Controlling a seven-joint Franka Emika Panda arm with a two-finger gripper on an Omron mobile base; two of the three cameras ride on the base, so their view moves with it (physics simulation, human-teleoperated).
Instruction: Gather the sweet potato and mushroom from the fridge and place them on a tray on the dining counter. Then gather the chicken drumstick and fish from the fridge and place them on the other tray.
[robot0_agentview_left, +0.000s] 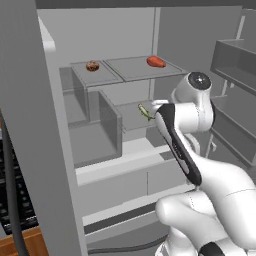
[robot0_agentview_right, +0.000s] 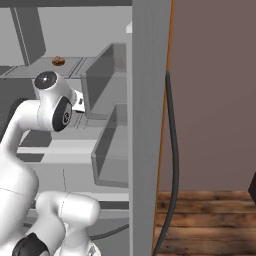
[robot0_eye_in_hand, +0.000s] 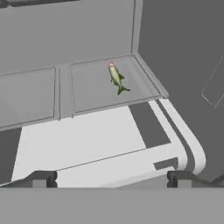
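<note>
While the arm reaches into the open fridge (robot0_agentview_left: 55, 150), the jaws (robot0_eye_in_hand: 111, 178) stand released at full spread and hold nothing; the two dark tips sit wide apart at the bottom of the hand view. Directly ahead of the jaws lies a pale lower ledge, bare. Beyond that, on the middle shelf (robot0_eye_in_hand: 94, 94) and slightly to the right of the jaws' line, rests the fish (robot0_eye_in_hand: 116, 78), lying lengthwise with its head away from the jaws, well apart from them and untouched. Higher and farther back, on the upper shelf (robot0_agentview_left: 130, 70), sit two more items: a small round brown item, judged to be the mushroom (robot0_agentview_left: 92, 65), to the left, and an orange-red item, judged to be the sweet potato (robot0_agentview_left: 156, 61), to the right. The chicken drumstick cannot be identified from these views.

Assessment: three listed items are in the fridge and nothing is gripped, so the task appears near its start. All placements on the trays remain outstanding. The hand faces the fish, though the vegetables are listed first.
</note>
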